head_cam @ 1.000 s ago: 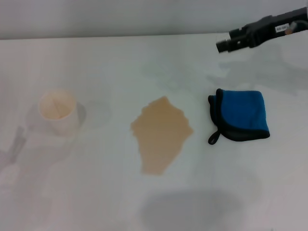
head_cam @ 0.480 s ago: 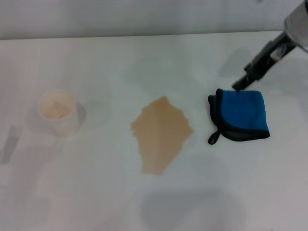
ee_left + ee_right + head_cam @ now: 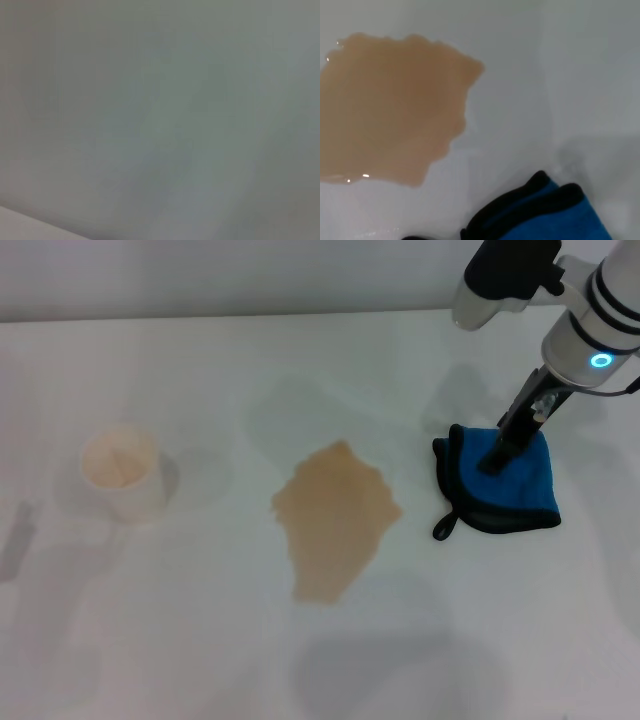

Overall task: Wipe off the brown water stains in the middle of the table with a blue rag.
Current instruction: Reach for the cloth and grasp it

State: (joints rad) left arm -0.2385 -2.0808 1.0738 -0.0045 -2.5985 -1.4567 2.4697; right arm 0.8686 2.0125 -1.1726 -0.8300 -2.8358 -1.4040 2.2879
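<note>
Overhead, the head camera looks down on a plain white table. Near its middle lies the brown water stain, a flat tan patch with a jagged outline, untouched and intact. Just to the robot's right of it, near but not touching, sits the blue rag, folded, edged in black, with a small black loop trailing from the corner nearest the stain.

The right gripper reaches down from the upper right on a white arm with a glowing blue ring, its dark tip over the rag's far upper part, at or just above the cloth. Whether the fingers are spread or closed cannot be told; they merge into one dark shape against the fabric. The arm seems placed there to take hold of the rag before any wiping can start, so the task looks to be at its first step.

From the right wrist camera, the stain fills one side of the picture and a folded corner of the rag shows at the edge, with bare table between them.

A cream paper cup stands upright well off to the robot's left, clear of the likely wiping path.

The left gripper is not seen anywhere; its wrist camera shows only a featureless grey surface.
</note>
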